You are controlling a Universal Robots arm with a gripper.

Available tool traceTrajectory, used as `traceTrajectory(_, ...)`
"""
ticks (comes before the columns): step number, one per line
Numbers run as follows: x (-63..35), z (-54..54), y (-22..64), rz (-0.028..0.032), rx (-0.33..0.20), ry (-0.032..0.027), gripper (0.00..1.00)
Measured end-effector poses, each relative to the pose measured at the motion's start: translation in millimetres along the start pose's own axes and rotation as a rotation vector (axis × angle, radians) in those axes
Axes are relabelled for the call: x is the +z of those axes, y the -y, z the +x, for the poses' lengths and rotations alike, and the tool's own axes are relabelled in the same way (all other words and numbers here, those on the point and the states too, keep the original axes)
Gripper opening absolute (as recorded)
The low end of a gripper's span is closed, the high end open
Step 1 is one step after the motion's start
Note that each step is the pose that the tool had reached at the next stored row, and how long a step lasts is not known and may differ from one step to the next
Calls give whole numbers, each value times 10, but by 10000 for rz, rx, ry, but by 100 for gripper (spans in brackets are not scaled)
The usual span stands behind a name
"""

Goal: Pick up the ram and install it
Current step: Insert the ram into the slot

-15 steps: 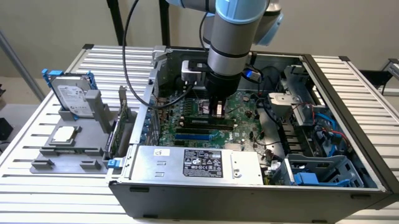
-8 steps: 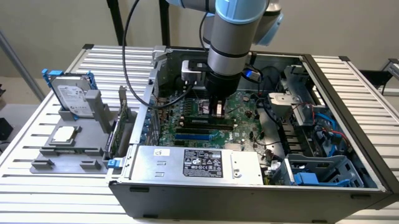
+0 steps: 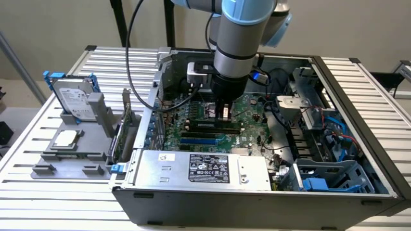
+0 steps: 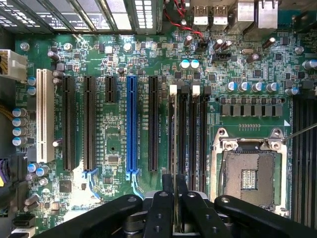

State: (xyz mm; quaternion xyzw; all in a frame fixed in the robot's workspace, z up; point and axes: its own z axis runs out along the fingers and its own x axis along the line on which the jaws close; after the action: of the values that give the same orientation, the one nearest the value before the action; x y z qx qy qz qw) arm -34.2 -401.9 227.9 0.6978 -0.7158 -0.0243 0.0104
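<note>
RAM stick (image 4: 175, 163) sits edge-on between the gripper's (image 3: 224, 114) fingers (image 4: 161, 208), pinched there and standing directly over the black memory slots (image 4: 188, 131) with white end latches on the motherboard (image 4: 119, 163). Below the gripper, inside the open computer case (image 3: 257, 192), the stick's lower edge lies along one slot; seating depth cannot be told. CPU socket (image 4: 250, 176) lies just beside those slots. Blue expansion slot (image 4: 132, 126) lies on the opposite side. Hard drive (image 3: 72, 98) stands well away, outside the case.
</note>
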Motion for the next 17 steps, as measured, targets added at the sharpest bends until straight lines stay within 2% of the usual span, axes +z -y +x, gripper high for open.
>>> traceTrajectory(17,26,0,6,1,1,-11,13)
